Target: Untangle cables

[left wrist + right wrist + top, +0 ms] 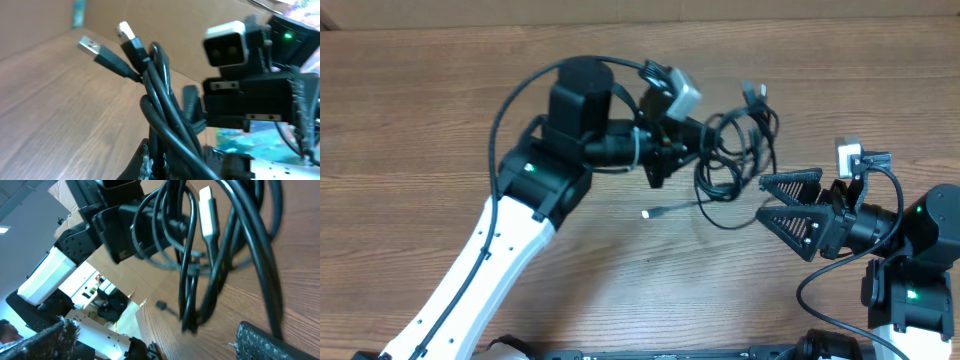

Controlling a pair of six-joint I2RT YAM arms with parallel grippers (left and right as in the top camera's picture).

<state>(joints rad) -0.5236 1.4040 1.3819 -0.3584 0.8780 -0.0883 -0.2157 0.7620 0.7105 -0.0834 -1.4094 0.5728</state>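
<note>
The cables (pixel 732 155) are a tangled bundle of thin black loops, held high above the table at centre right. Two USB plugs (pixel 755 93) stick out at the bundle's far end, and a loose end with a small light plug (pixel 651 213) hangs in the air. My left gripper (pixel 667 152) is shut on the bundle's left side; in the left wrist view the cords (pixel 162 107) run up from between its jaws (pixel 155 162). My right gripper (pixel 782 203) is open, just right of the loops and not touching them. In the right wrist view the bundle (pixel 200 270) hangs ahead of the open fingers (pixel 155 330).
The wooden table (pixel 440 130) fills the view. A cardboard wall (pixel 620 12) runs along the far edge. The right arm's camera and wrist (pixel 235 65) sit close behind the bundle in the left wrist view. The left arm's white link (pixel 480 260) crosses the front left.
</note>
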